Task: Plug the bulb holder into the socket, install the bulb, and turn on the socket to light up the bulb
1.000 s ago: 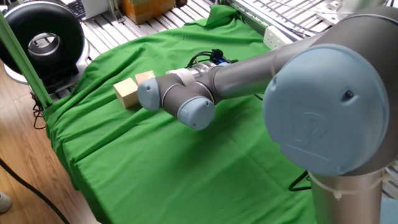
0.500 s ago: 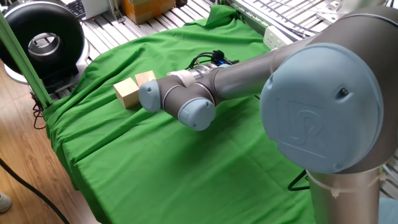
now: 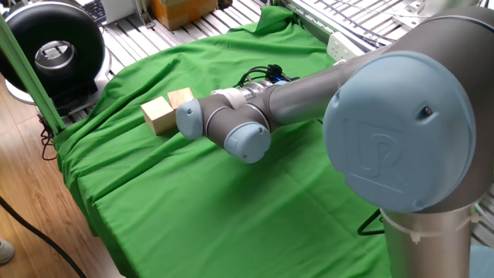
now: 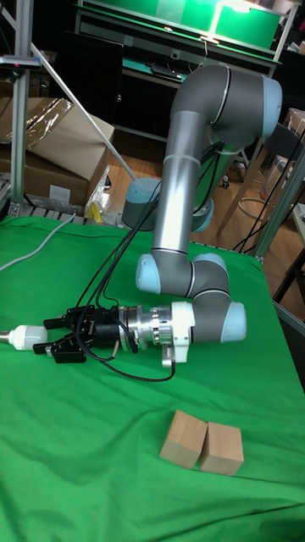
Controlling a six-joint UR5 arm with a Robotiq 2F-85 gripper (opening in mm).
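Tool (image 4: pixel 52 339) fingers spread | bulb (image 4: pixel 24 337) held between fingertips, above cloth (image 4: pixel 102 457)

Tall fixed view: bulb (image 4: pixel 24 337) is held in the gripper at far left edge. Gripper (image 4: pixel 52 338) sits just right of it, fingers either side of its right end. Two wooden blocks (image 4: pixel 203 444) side by side, touching, nearer the camera, right of gripper.
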